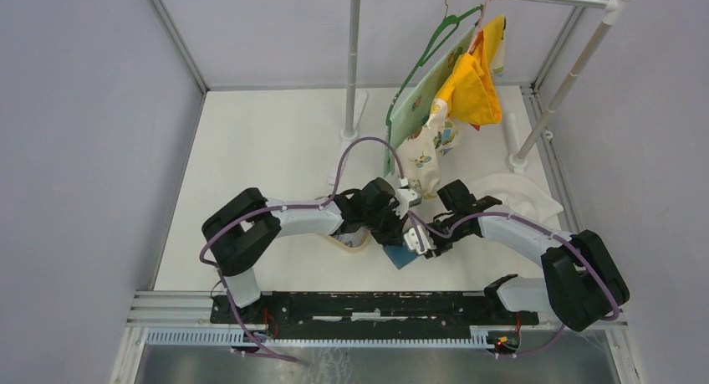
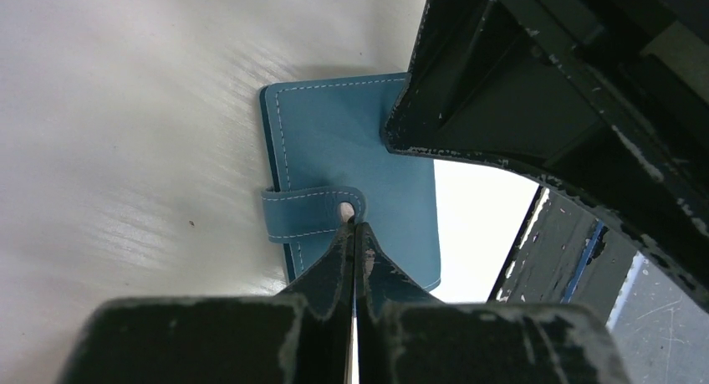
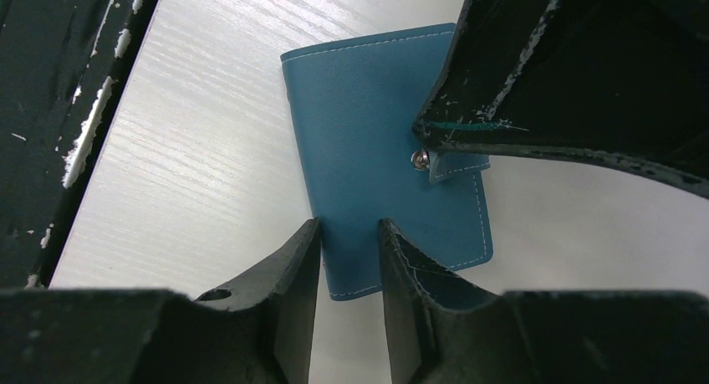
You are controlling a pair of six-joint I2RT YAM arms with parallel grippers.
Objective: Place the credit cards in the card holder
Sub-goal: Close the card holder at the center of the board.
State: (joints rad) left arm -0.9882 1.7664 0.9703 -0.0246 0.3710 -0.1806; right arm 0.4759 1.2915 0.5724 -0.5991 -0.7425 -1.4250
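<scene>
Opening wallet (image 1: 401,257), lower centre on surface (image 1: 267,150): L end effector (image 2: 353,227) pinched on strap (image 2: 305,212), R end effector (image 3: 349,227) apart, empty; next, pull strap up, fold open w/o dragging.

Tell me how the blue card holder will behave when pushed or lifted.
The card holder lies flat on a smooth table, so a push would probably slide it rather than tip it. Its stitched, leather-like cover looks flexible; lifted by one edge it may sag or fall open. The thin strap is likely floppy.
</scene>
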